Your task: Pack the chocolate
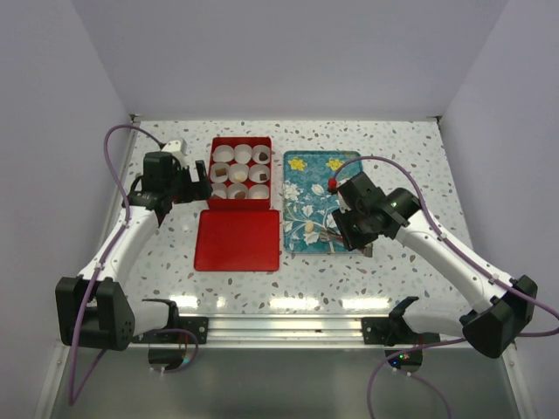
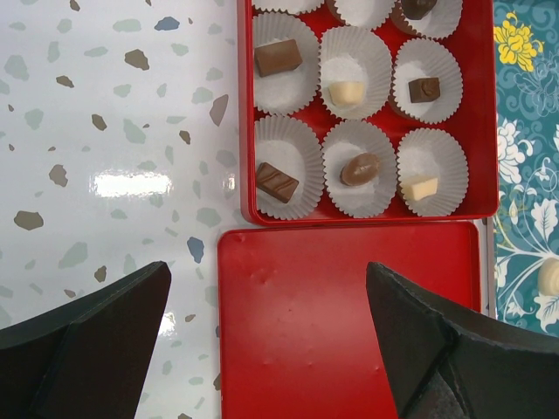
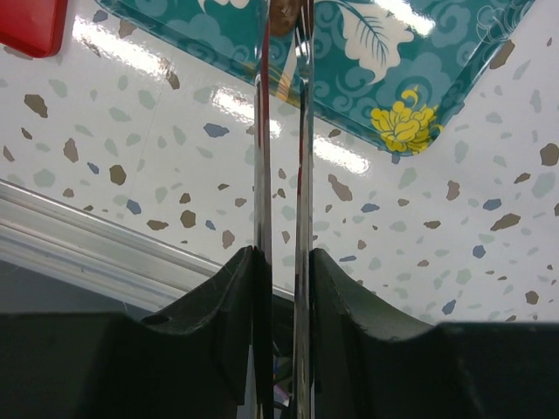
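A red box (image 2: 244, 131) holds white paper cups with chocolate pieces: brown ones (image 2: 278, 58) (image 2: 277, 182) (image 2: 360, 169), a dark one (image 2: 425, 89) and cream ones (image 2: 347, 92) (image 2: 420, 188). The box also shows in the top view (image 1: 214, 142). My left gripper (image 2: 271, 340) is open and empty above the red lid (image 2: 349, 323); it shows in the top view (image 1: 190, 182). My right gripper (image 3: 282, 255) is shut on metal tongs (image 3: 262, 131). Their tips reach over the teal tray (image 3: 393, 70) and seem to pinch a brown piece (image 3: 281, 16). A cream piece (image 1: 312, 225) lies on the tray (image 1: 301, 183).
The red lid (image 1: 238, 240) lies flat in front of the box, left of the tray. A white object (image 1: 175, 147) sits behind the left gripper. A metal rail (image 1: 279, 325) runs along the table's near edge. White walls close off the back and sides.
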Available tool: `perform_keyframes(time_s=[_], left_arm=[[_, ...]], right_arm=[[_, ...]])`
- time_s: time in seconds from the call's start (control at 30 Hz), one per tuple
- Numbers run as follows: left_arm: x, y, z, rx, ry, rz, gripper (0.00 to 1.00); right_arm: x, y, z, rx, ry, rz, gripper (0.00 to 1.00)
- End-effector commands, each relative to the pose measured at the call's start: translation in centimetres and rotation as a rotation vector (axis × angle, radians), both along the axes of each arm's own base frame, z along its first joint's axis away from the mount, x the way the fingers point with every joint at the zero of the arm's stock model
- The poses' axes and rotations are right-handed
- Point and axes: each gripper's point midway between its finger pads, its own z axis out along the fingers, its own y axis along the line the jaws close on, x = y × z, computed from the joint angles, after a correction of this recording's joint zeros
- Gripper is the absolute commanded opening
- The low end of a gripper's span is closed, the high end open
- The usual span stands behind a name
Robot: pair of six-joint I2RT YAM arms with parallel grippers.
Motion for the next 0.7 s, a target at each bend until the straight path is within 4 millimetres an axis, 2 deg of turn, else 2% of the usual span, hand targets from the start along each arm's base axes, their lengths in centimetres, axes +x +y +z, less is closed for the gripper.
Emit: perform_keyframes(time_s=[0.0,0.13,0.33,0.53,0.57,0.63,0.67], left_arm=[[0.6,0.0,1.7,0.01,-0.073,-0.008,1.0],[0.6,0.0,1.7,0.011,-0.072,-0.009,1.0],[0.7,0.2,2.3,0.024,-0.084,-0.008,1.0],[0.5,0.4,2.5,0.032,-0.087,-0.004,1.0],[0.5,0.4,2.5,0.033,-0.088,-0.005,1.0],[0.3,0.4,2.5,0.032,-0.085,-0.005,1.0],[0.3,0.4,2.8,0.03,-0.094,-0.003,1.0]], right_arm=[[0.3,1.0,1.2,0.051,-0.024,0.0,0.29],[1.3,1.2,2.3,0.052,-0.058,-0.006,0.26],[4.3,2.4,4.3,0.039,-0.133,-0.002,0.25],[7.1,4.2,6.2,0.054,-0.192,0.024,0.25],[7.7,4.7,7.1,0.069,-0.215,0.027,0.25],[8.8,5.6,7.3,0.073,-0.227,0.041,0.25],[9.6,6.2,8.1,0.09,-0.25,0.045,0.25]])
